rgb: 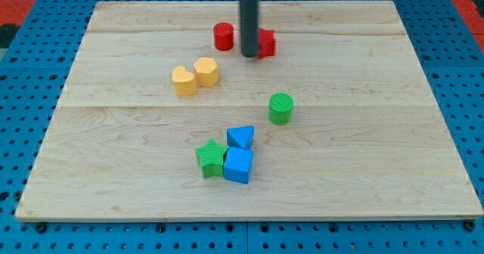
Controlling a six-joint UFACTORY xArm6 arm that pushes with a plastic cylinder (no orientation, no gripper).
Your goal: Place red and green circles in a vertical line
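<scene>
So my tip (250, 54) is down on the pale wooden worktop (378, 133) near the view's top, sitting between the red cylinder block (223, 36) on its left and another red block (266, 43) on its right (shape hard to make out, the rod covers part of it). The tool is just a bare rod, nothing to open or close. The ribbed green cylinder block (280, 108) sits well apart, lower and right. Yellow heart block (183, 80) touches the yellow hexagon block (206, 71); green star block (211, 158), blue cube (237, 165) and blue triangle block (240, 137) cluster near the bottom.
</scene>
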